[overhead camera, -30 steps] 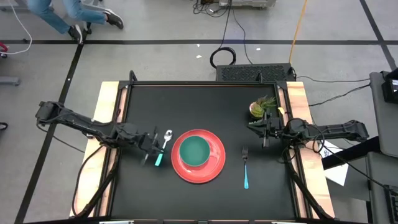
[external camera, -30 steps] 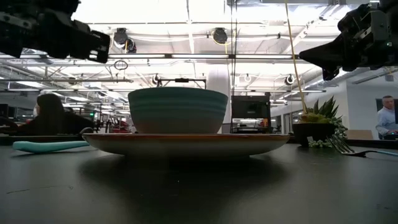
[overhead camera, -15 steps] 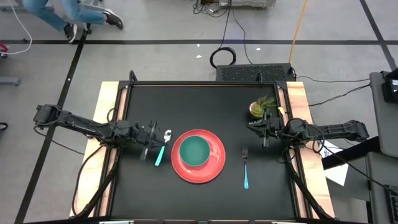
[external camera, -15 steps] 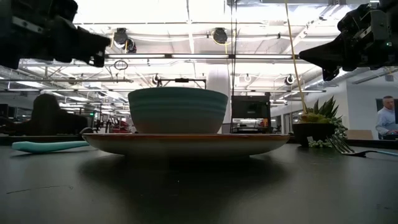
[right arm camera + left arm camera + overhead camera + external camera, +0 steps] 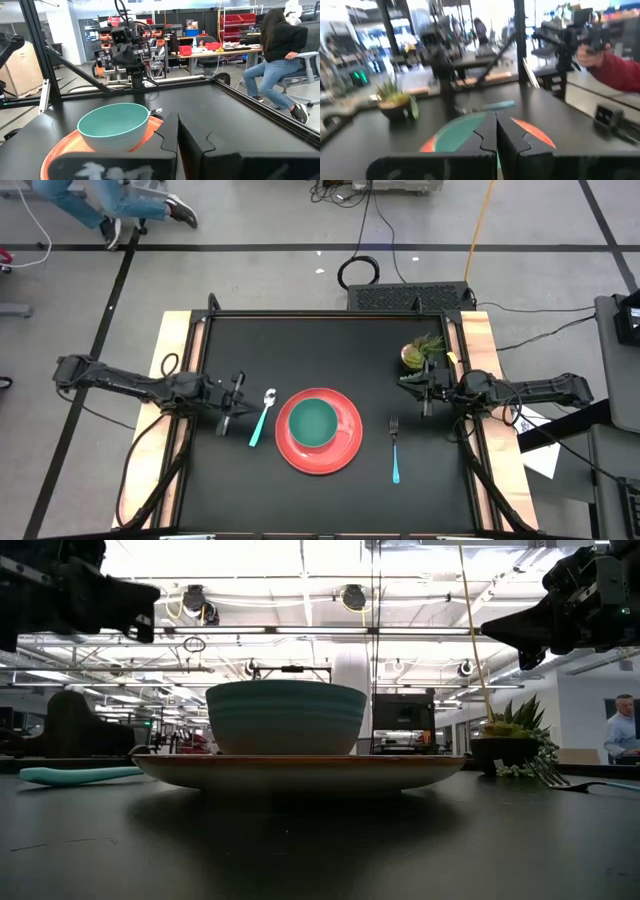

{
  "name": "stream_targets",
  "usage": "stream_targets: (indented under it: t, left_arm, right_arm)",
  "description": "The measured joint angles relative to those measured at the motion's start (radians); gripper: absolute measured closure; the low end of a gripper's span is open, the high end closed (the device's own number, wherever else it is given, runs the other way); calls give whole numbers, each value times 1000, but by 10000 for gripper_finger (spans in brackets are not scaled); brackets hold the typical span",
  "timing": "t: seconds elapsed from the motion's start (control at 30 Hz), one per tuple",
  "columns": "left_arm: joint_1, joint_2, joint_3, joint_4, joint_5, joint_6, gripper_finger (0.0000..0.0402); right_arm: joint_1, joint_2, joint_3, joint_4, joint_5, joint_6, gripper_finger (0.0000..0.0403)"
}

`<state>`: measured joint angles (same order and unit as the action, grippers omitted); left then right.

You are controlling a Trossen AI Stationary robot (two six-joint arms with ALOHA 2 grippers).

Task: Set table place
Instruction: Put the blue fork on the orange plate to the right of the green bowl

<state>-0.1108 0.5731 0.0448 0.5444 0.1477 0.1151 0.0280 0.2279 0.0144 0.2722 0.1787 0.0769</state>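
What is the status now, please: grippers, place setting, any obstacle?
Left gripper shut, empty, beside spoon. Right gripper shut, empty, near potted plant. Teal bowl on red plate, fork to its right. No obstacle seen.

Plant [image 5: 423, 352] beside right gripper [image 5: 409, 385]

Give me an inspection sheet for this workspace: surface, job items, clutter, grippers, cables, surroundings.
Surface: black table, wooden strips along two sides.
Job items: teal bowl sits on the red plate; spoon lies on the plate's left-arm side, fork on the other, both apart from it.
Clutter: potted plant near the right arm.
Grippers: left gripper shut, empty, beside the spoon; right gripper shut, empty, by the plant.
Cables: coiled on the floor beyond the table.
Surroundings: seated person at a desk in the room behind.
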Motion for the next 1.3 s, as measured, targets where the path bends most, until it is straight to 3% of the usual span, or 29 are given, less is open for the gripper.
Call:
stream_targets:
  t: [0.33,1.0,1.13,1.3]
  left_arm:
    - [0,-21,0,-80,-24,51,401]
    - [0,-273,0,-51,-71,112,401]
    - [0,-312,1,-69,-136,105,401]
    - [0,-319,1,-220,-257,139,400]
  right_arm:
    - [0,0,0,7,0,2,403]
    - [0,0,0,7,0,8,403]
    - [0,0,0,7,0,9,403]
    - [0,0,0,7,0,9,403]
